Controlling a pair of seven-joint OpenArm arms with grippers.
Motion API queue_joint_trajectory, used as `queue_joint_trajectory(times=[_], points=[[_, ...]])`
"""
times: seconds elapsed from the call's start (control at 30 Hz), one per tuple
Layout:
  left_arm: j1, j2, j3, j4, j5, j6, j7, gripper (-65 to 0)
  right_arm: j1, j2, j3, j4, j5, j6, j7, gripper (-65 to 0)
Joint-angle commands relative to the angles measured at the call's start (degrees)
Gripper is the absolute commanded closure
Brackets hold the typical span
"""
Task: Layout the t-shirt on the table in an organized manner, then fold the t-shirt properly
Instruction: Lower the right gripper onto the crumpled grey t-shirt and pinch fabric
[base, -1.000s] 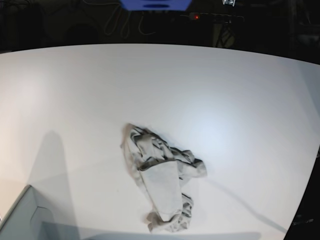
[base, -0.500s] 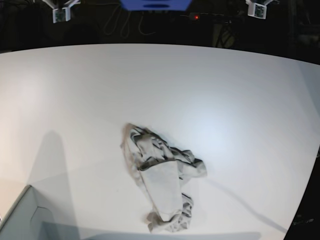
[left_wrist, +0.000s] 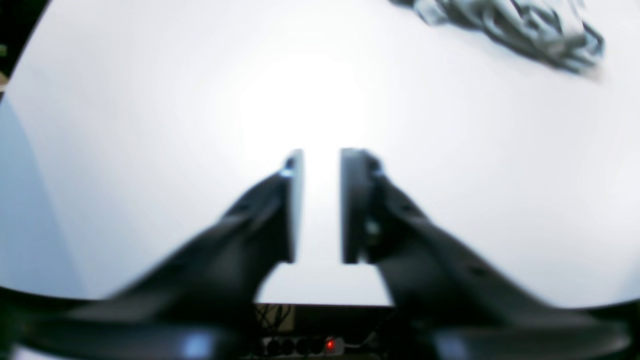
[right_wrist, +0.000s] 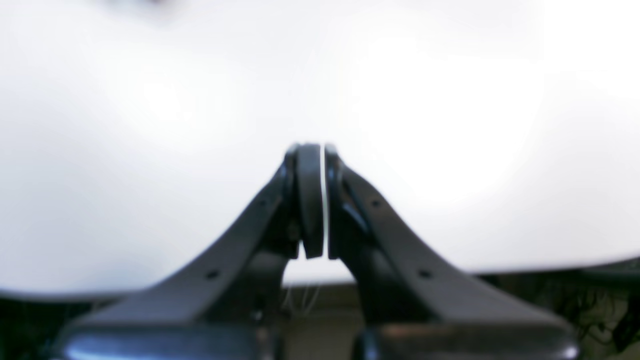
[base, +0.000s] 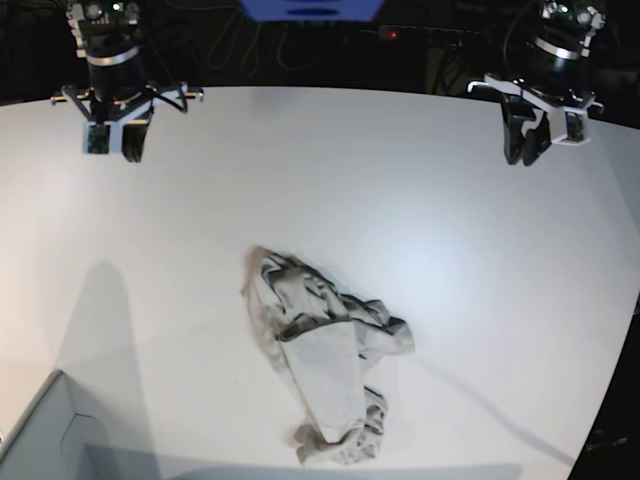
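The right gripper (right_wrist: 323, 200) hung with its jaws pressed together (nothing between them) above the bare white table (right_wrist: 150, 125).

Arms: black, with white cross brackets at the wrists.
Fingers (left_wrist: 295, 205): matte black, flat rectangular pads on curved links.
Screws: small holes along the right arm's finger links.

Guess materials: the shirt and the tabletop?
The t-shirt: soft knit fabric, probably cotton, matte grey-beige; it lies crumpled in loose folds and wrinkles. The table: smooth, rigid white sheet, maybe laminate or painted board; a soft glare patch and no grain suggest a satin-matte finish.
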Motion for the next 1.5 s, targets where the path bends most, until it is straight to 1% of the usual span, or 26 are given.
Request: queue_joint_trajectory(times=[0.0,0.03,0.1,0.2,0.3,0.4,0.5,0.6,0.67,0.73,0.8,0.83,0.97,1.1,1.17,1.27,1.37,1.47], points=[[-0.9,0.8,0.0,0.8,0.0,-0.1,-1.2,-19.5,1.6,0.1,-1.3,1.0,0.1,0.1,0.2,-5.1],[-2.4,1.7,-0.2,0.8,0.0,-0.1,-1.2,-23.2,3.6,0.2,-2.6,1.0,0.1,0.1,-1.2,-8.7],[-3.8,3.2,-0.4,0.7,0.2,-0.1,-1.2,-27.2,7.3,0.4,-5.5,0.9,0.1,0.1,-4.1,-16.8],[-4.2,3.7,-0.3,0.9,0.2,-0.1,-1.2,-27.9,13.6,2.0,-9.7,0.5,0.1,0.1,-8.4,-26.4],[-4.2,3.7,0.0,0.9,0.2,-0.1,-1.2,-28.0,20.4,2.7,-15.0,0.4,0.1,0.1,-12.4,-32.0],[-3.8,3.7,0.0,1.1,0.1,-0.1,-1.2,-28.1,29.1,2.4,-18.8,-2.9,0.1,0.1,-15.1,-33.4],[-2.6,3.7,-0.4,1.2,0.1,-0.1,-1.3,-28.5,36.4,1.7,-22.0,-9.7,0.1,0.1,-15.4,-33.4],[-1.1,3.7,-0.4,1.3,0.1,-0.1,-1.7,-32.8,42.7,1.5,-24.6,-18.1,0.1,0.1,-15.4,-33.4],[-0.6,3.7,-0.4,1.3,0.1,-0.1,-1.5,-36.8,46.9,1.2,-27.5,-23.8,0.1,0.1,-15.2,-33.5],[0.7,3.7,-0.4,1.3,0.1,-0.1,-1.7,-41.2,50.2,0.8,-30.2,-29.4,0.1,0.1,-13.2,-33.6],[1.0,3.8,-0.2,1.3,0.1,-0.1,-1.7,-44.2,52.9,0.4,-31.6,-34.9,0.1,0.1,-9.1,-33.7],[1.1,4.3,-0.2,1.3,0.1,-0.1,-1.7,-45.0,54.0,-0.3,-31.5,-37.4,0.1,0.1,-6.7,-33.7],[1.1,5.7,-0.5,1.3,0.2,-0.1,-1.7,-45.6,58.5,-1.2,-31.2,-48.0,0.1,0.1,0.0,-33.7],[1.3,5.7,-0.4,1.3,0.2,-0.1,-1.7,-45.5,63.6,-1.0,-31.1,-60.3,0.1,-0.3,6.2,-33.7],[1.3,5.7,-0.4,1.3,0.2,-0.1,-1.7,-45.5,65.1,-1.0,-28.5,-65.0,0.1,-0.3,9.7,-33.7],[1.0,5.7,-0.4,1.3,0.2,-0.1,-1.4,-45.5,65.5,-1.0,-25.3,-68.4,0.1,-0.3,12.8,-33.7],[0.7,5.7,-0.4,1.3,0.2,-0.1,-1.4,-45.5,65.4,-1.0,-25.1,-69.3,0.1,-0.2,15.4,-33.4],[-0.9,5.7,-0.3,1.2,0.2,-0.1,-1.3,-45.5,65.1,-1.3,-25.1,-69.3,0.1,-0.1,16.7,-33.2]])
